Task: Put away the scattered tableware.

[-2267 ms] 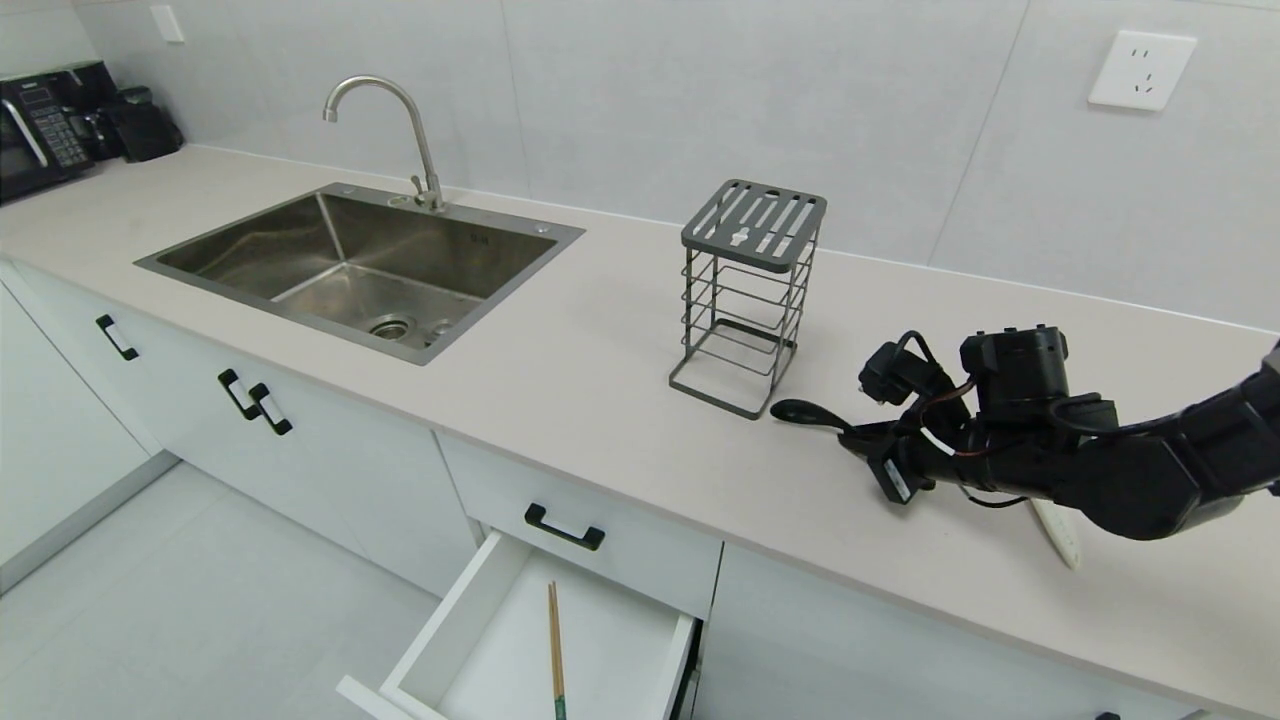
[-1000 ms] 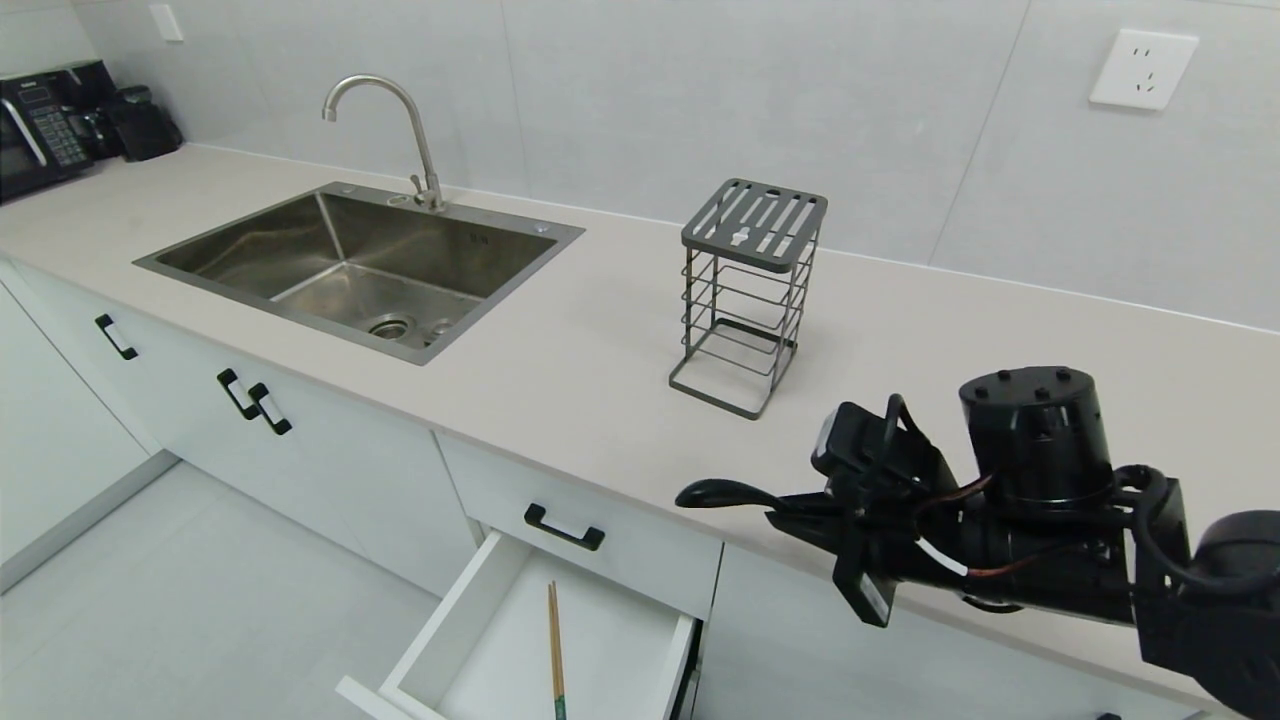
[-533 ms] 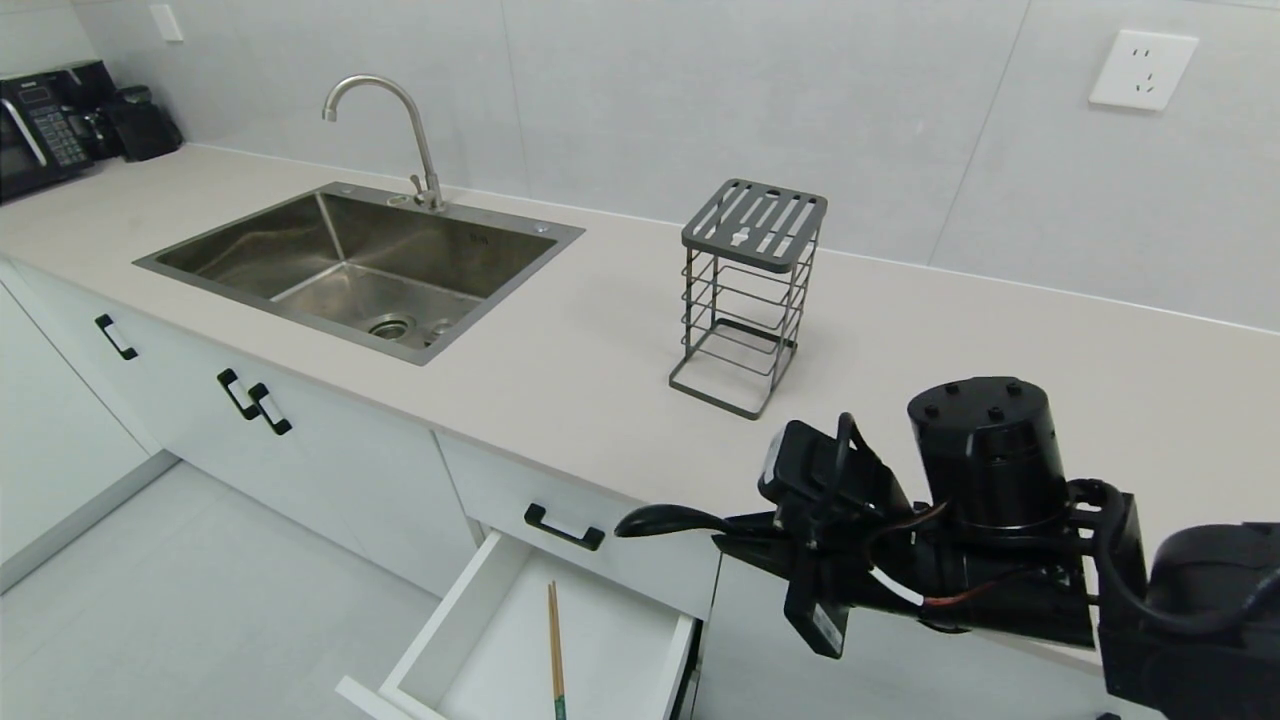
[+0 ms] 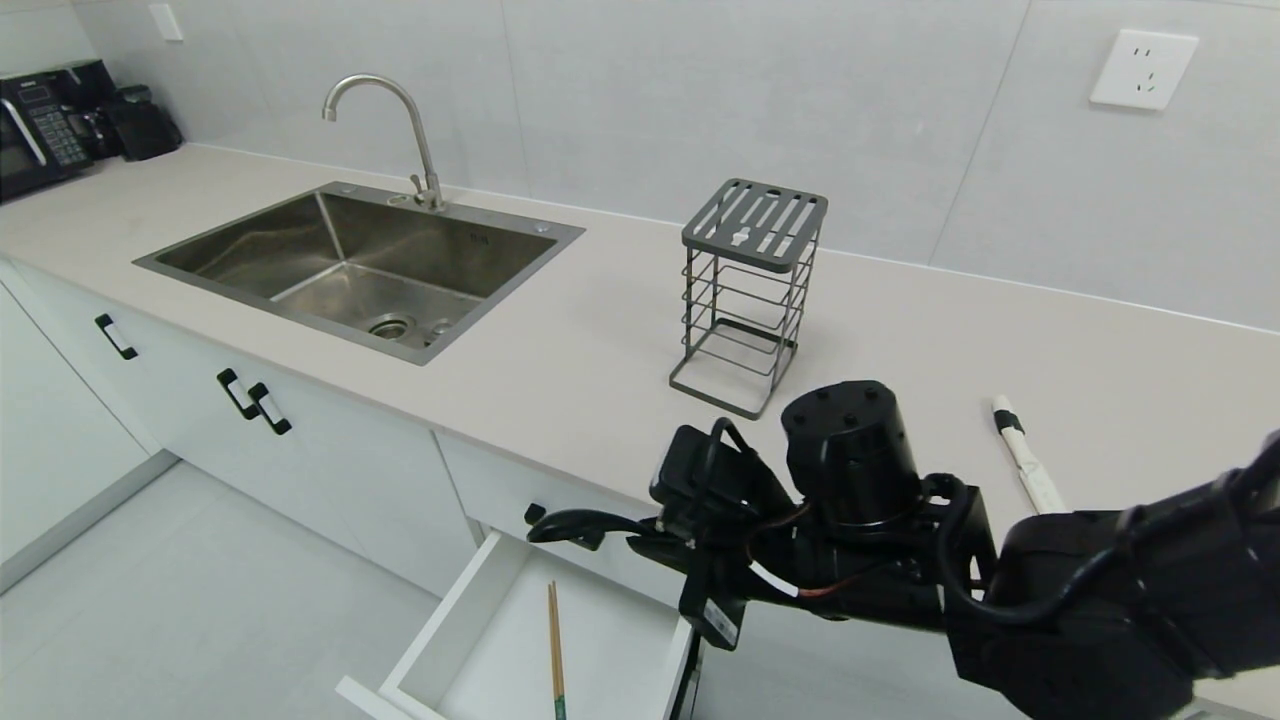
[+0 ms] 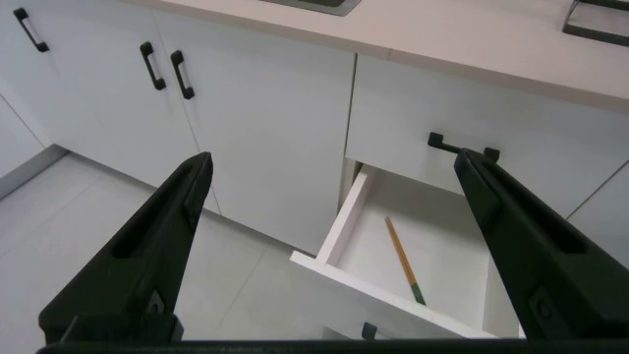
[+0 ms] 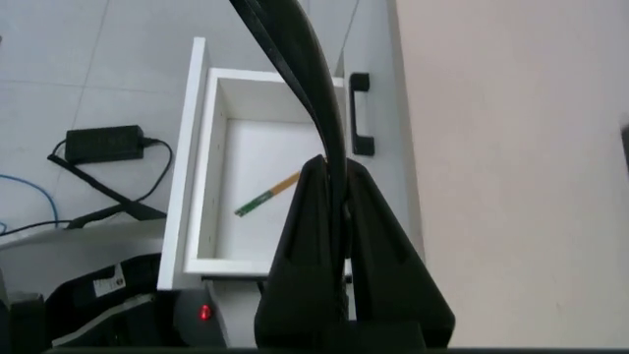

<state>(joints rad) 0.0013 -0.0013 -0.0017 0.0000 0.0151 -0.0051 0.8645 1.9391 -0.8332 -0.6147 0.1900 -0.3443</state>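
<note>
Now pinches black spoon [image 4: 562, 522] in right gripper [image 4: 648, 528], shaft level, bowl pointing leftward beyond the counter's [image 4: 600, 330] front edge; open drawer [image 4: 495, 650] lying just below.

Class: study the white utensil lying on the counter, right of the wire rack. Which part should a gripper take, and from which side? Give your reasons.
Probably the slim shaft of the white utensil, just below its dark band, taken from above with the fingers across its width. It lies flat on the counter, so nothing slips beneath it, and its near end is hidden.
</note>
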